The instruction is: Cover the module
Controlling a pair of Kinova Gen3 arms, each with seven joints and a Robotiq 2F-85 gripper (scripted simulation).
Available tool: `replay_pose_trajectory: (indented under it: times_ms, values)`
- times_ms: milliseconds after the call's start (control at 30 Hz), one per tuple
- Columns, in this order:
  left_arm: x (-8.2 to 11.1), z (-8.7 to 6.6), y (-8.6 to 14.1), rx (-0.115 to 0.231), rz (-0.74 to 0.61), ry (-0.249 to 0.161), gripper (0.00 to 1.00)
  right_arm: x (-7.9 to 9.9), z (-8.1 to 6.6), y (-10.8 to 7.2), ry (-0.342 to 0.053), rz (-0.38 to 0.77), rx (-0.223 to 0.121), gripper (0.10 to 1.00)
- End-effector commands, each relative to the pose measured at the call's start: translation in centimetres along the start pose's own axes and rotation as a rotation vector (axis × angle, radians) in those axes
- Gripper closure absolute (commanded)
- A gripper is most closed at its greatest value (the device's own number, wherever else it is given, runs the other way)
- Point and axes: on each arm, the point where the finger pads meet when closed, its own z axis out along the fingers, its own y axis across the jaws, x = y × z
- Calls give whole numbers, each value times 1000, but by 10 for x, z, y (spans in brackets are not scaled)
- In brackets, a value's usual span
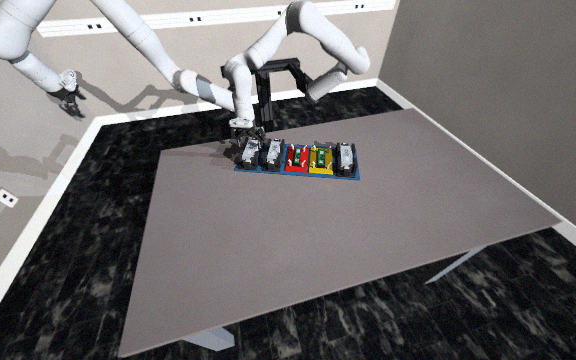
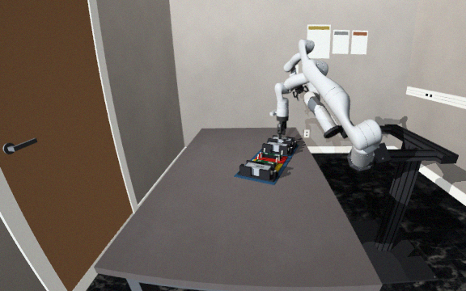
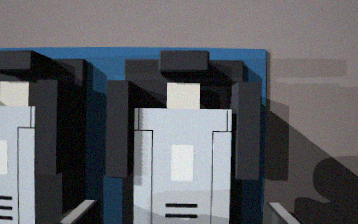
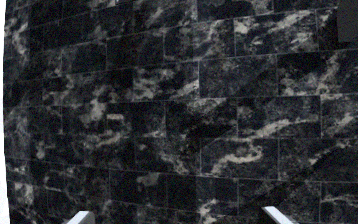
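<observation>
Denting risk at the end cover (image 1: 250, 152) (image 3: 182, 165).
Left gripper (image 1: 248, 137) (image 2: 281, 135) is open above it, holding nothing; off-centre closing could press thin walls. Yellow plate (image 1: 321, 170) has module (image 1: 321, 158) uncovered; I cannot tell which cover fits.

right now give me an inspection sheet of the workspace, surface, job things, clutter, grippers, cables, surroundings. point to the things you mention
surface: grey table (image 1: 318, 225) (image 2: 233, 218), blue board (image 1: 295, 175) (image 2: 274, 183) near one edge
job's things: three covers, each in a black holder; yellow plate (image 1: 321, 170) and red plate (image 1: 296, 169) with modules uncovered
clutter: nothing seen
grippers: left gripper (image 1: 251, 141) (image 2: 281, 134) open above the end cover (image 1: 251, 151) (image 3: 182, 165); right gripper (image 1: 72, 106) open, away from the table
cables: nothing seen
surroundings: brown door (image 2: 51, 81), wall sockets, dark tiled floor
</observation>
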Motion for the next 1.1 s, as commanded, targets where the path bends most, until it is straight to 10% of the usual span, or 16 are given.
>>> replay_pose_trajectory:
  times_ms: [0,1067]
  values:
    - [0,-1,1,-2,1,1,2,0,0,0,-1,1,0,100]
    - [-1,11,1,-2,6,-1,2,0,0,0,-1,1,0,100]
